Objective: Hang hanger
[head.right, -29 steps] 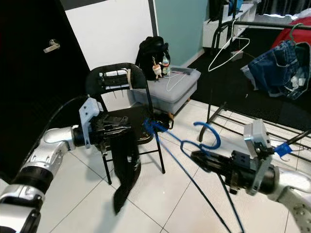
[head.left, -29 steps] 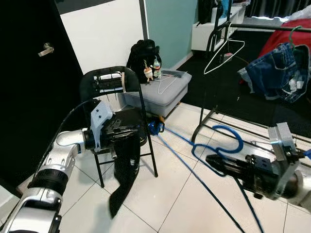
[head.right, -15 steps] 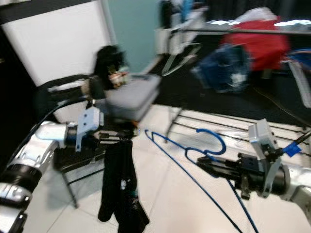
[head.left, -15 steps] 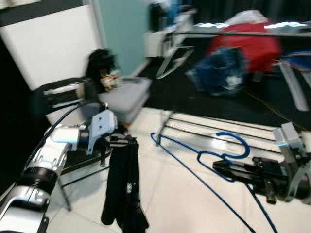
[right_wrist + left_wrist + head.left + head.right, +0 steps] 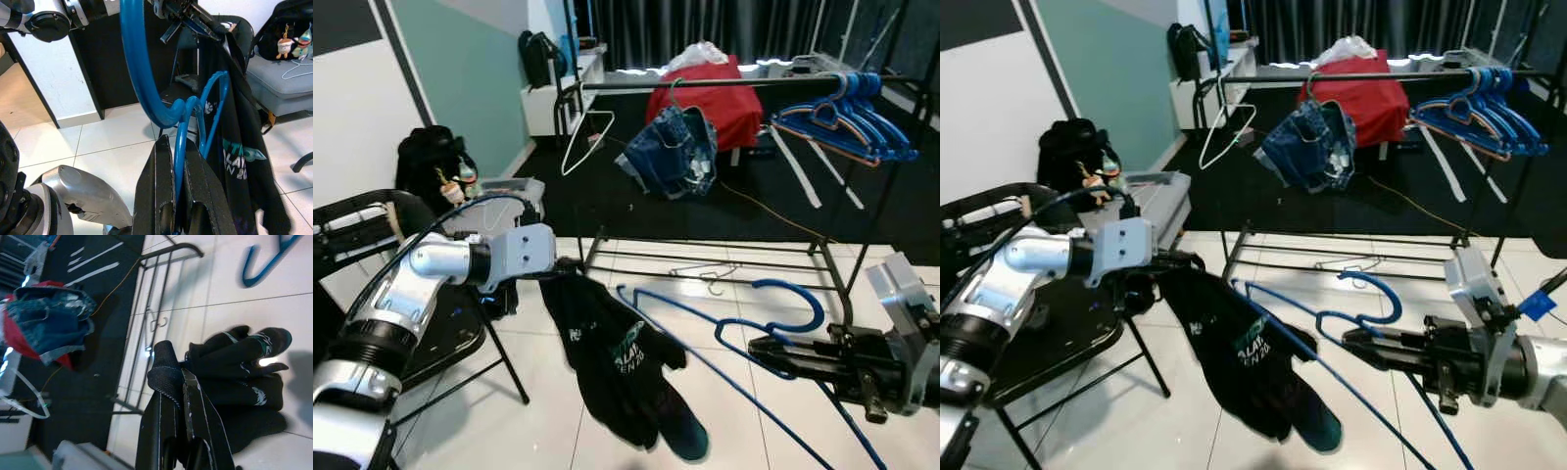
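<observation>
My right gripper point(image 5: 756, 346) is shut on the neck of a blue wire hanger point(image 5: 783, 284), whose hook curls up above the fingers and whose shoulders run down toward the floor. The right wrist view shows the hanger point(image 5: 134, 73) pinched between the fingers point(image 5: 159, 166). To its left, my left gripper point(image 5: 568, 267) is shut on the top edge of a black garment point(image 5: 612, 362) with a green print, hanging free above the tiles. In the left wrist view the garment point(image 5: 234, 377) bunches past the fingertips point(image 5: 164, 377). The hanger's near shoulder lies close to the garment.
A black clothes rack point(image 5: 744, 84) stands ahead, carrying several blue hangers point(image 5: 847, 122), jeans point(image 5: 675, 147) and a white hanger point(image 5: 585, 137). A black chair point(image 5: 372, 211), a backpack point(image 5: 431, 162) and a grey box point(image 5: 514, 191) sit at my left.
The camera has swung from the chair toward the rack. The black garment has come off the chair in my left gripper and swings rightward. The right gripper keeps the blue hanger.
</observation>
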Motion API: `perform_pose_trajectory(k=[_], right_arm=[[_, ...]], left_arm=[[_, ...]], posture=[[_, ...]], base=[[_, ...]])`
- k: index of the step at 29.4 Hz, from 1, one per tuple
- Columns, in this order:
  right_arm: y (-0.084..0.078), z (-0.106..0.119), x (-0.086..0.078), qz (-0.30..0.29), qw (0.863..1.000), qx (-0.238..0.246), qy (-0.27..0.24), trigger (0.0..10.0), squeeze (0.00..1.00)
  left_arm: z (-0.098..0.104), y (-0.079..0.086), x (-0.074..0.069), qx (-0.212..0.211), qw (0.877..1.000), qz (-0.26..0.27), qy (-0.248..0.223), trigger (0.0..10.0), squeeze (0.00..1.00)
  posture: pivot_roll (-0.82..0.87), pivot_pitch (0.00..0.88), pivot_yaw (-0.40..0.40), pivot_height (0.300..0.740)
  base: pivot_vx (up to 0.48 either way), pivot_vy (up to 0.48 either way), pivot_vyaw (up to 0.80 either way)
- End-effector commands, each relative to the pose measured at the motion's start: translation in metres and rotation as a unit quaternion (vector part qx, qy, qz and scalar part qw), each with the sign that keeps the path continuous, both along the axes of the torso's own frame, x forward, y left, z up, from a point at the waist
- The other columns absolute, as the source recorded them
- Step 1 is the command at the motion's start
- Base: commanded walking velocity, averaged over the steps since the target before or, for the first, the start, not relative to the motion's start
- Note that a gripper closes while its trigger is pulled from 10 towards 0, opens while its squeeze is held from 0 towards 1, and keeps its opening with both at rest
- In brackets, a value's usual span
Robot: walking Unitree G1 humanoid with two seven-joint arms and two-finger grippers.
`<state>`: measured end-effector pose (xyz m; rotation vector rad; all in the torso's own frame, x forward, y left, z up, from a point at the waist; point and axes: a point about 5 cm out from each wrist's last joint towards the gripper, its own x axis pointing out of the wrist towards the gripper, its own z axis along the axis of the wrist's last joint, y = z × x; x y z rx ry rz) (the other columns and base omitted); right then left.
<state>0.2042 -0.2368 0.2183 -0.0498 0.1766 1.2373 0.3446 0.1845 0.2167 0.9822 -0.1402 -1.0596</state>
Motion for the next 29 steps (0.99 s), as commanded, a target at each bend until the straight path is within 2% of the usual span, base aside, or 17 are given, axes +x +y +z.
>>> perform_pose_trajectory(k=[1,2,7,11,15,22,24,26,28,29], right_arm=[[0.002,0.002,-0.002,0.015,1.000,-0.003,0.000,10.0,0.00],[0.002,0.002,-0.002,0.018,1.000,-0.005,0.003,10.0,0.00],[0.001,0.002,-0.003,0.025,1.000,-0.014,0.004,10.0,0.00],[-0.013,0.011,0.000,0.022,0.999,-0.037,-0.010,10.0,0.00],[-0.022,0.023,0.000,0.030,0.999,-0.034,-0.016,10.0,0.00],[-0.024,0.027,-0.001,0.050,0.998,-0.028,-0.008,10.0,0.00],[-0.027,0.036,-0.004,0.088,0.996,-0.034,0.004,10.0,0.00],[-0.030,0.044,-0.006,0.104,0.994,-0.036,0.007,10.0,0.00],[-0.033,0.050,-0.006,0.115,0.993,-0.038,0.010,10.0,0.00],[-0.034,0.054,-0.007,0.127,0.991,-0.039,0.015,10.0,0.00]], left_arm=[[0.003,0.012,0.001,0.040,0.999,0.020,-0.018,10.0,0.00],[0.003,0.014,0.002,0.056,0.998,0.023,-0.025,10.0,0.00],[0.004,0.017,0.001,0.082,0.996,0.023,-0.033,10.0,0.00],[0.003,0.016,-0.001,0.114,0.993,0.008,-0.041,10.0,0.00],[0.001,0.015,-0.005,0.115,0.993,-0.011,-0.030,10.0,0.00],[0.000,0.016,-0.012,0.114,0.993,-0.033,-0.018,10.0,0.00],[-0.001,0.023,-0.020,0.130,0.990,-0.044,0.018,10.0,0.00],[-0.001,0.025,-0.024,0.133,0.989,-0.049,0.034,10.0,0.00],[0.000,0.025,-0.026,0.132,0.989,-0.053,0.042,10.0,0.00],[0.002,0.022,-0.031,0.117,0.989,-0.066,0.053,10.0,0.00]], posture=[[-0.14,0.000,0.065,0.736],[-0.14,0.000,0.065,0.736],[-0.14,0.000,0.060,0.736],[-0.14,0.000,0.056,0.736],[-0.14,0.000,0.053,0.736],[-0.15,0.000,0.045,0.736],[-0.16,0.000,0.028,0.736],[-0.17,0.000,0.019,0.736],[-0.17,0.000,0.016,0.736],[-0.17,0.000,0.004,0.736]], base=[[0.000,0.000,0.00],[0.000,0.000,0.00],[0.000,0.000,0.00],[0.000,0.000,0.00],[0.000,0.000,0.00],[0.000,0.000,0.00],[0.000,0.000,0.00],[0.000,0.000,0.00],[0.000,0.000,0.00],[0.000,0.000,0.00]])
